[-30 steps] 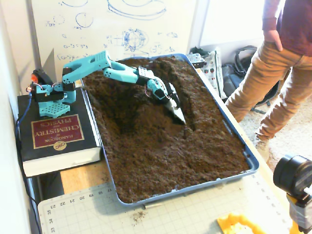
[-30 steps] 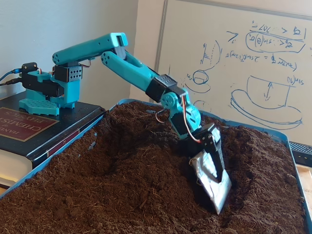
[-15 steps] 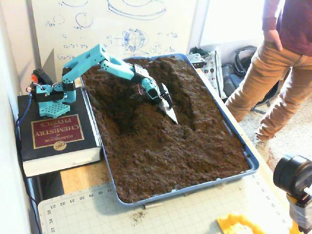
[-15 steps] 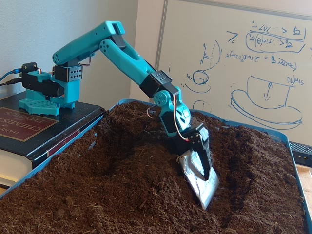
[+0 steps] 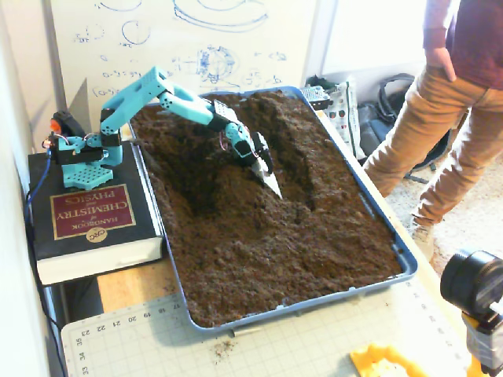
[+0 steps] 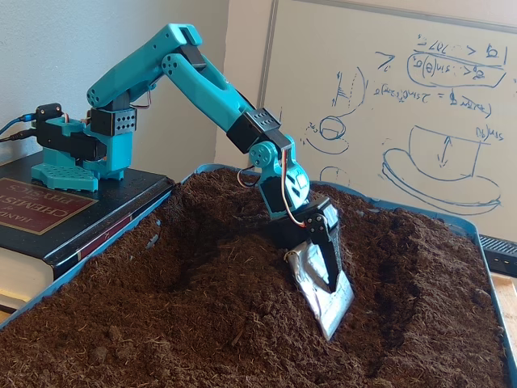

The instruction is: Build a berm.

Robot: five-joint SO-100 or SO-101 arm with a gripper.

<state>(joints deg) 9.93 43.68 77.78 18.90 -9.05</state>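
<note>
One teal arm (image 5: 165, 98) w/ one silver foil-wrapped scoop (image 6: 323, 287) at its tip, one blue tray (image 5: 393, 243) of soil, and one tall ridge in it, the berm (image 5: 259, 228), w/ two sunken hollows, one on either side. One thick book (image 5: 90, 220) under the arm's base, one whiteboard (image 6: 388, 105) w/ blue sketches, one off-white cutting mat (image 5: 299, 345). One person (image 5: 440, 102), legs and part of the torso only, plus one black camera (image 5: 471, 287) at the lower right of the high fixed view.

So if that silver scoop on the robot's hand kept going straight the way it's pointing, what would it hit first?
Most likely soil. The gripper points down and forward, its scoop tip resting at the surface of the berm, so it would probably dig straight into that heap.
</note>
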